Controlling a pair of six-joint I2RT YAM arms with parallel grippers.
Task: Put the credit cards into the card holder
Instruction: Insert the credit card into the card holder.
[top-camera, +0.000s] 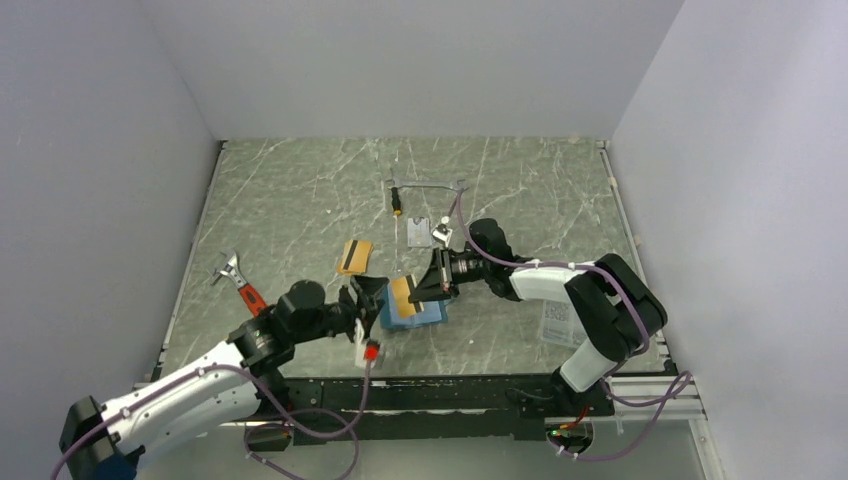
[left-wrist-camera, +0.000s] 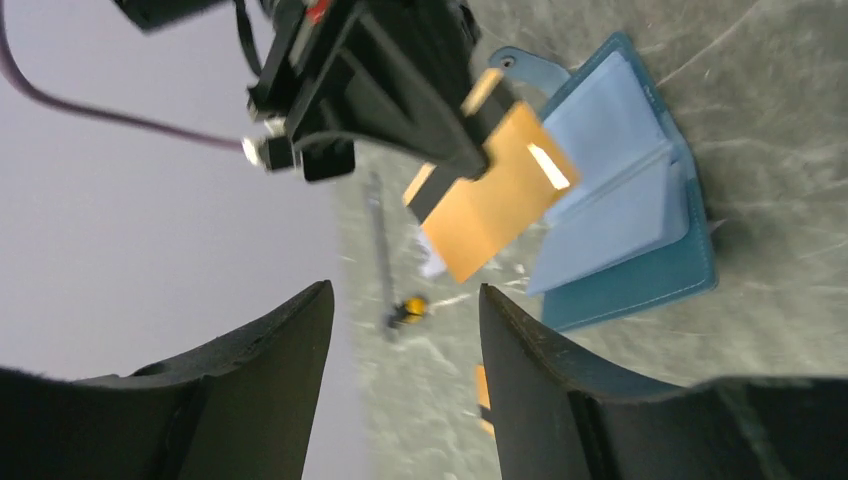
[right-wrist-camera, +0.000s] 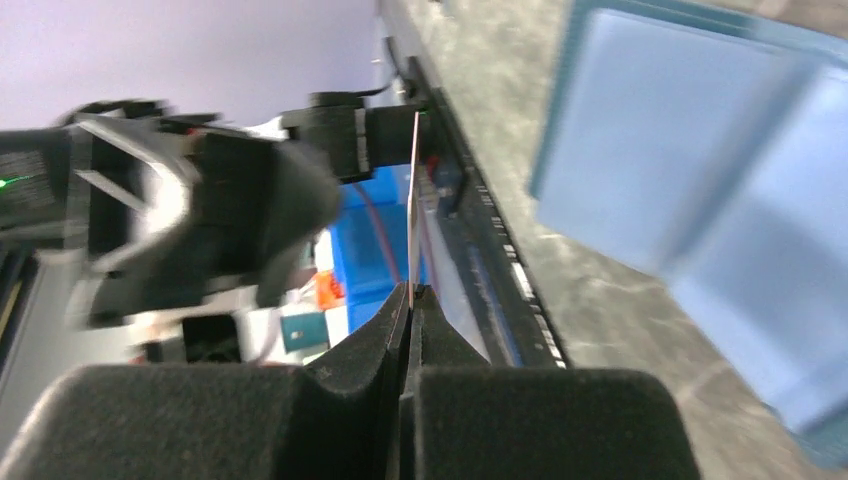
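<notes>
The right arm reaches from its base across to the left, forearm low over the table, and its gripper (top-camera: 420, 288) hangs just over the card holder (top-camera: 428, 314). Its jaws are pressed together on the edge of one orange-gold card (top-camera: 402, 293). From the right wrist this card (right-wrist-camera: 412, 200) shows edge-on, rising from between the closed fingers (right-wrist-camera: 380, 345). The card hangs above the holder's left half, and I cannot tell whether it touches a pocket.

The left arm stretches from its base towards the holder, and its gripper (top-camera: 368, 302) stops just left of it. Its jaws stand wide apart with nothing between them, and the two dark fingers (left-wrist-camera: 270, 390) frame the view from the left wrist.

There is one card holder, lying open on the table with its pale blue pockets (left-wrist-camera: 625, 190) facing up. I see more than two orange-gold cards: the held one (left-wrist-camera: 490, 200), and a small overlapping pile on the table beyond the holder and to its left. One red-handled tool (top-camera: 240, 285) lies well to the holder's left. One clear packet (top-camera: 557, 322) lies to the holder's right.
</notes>
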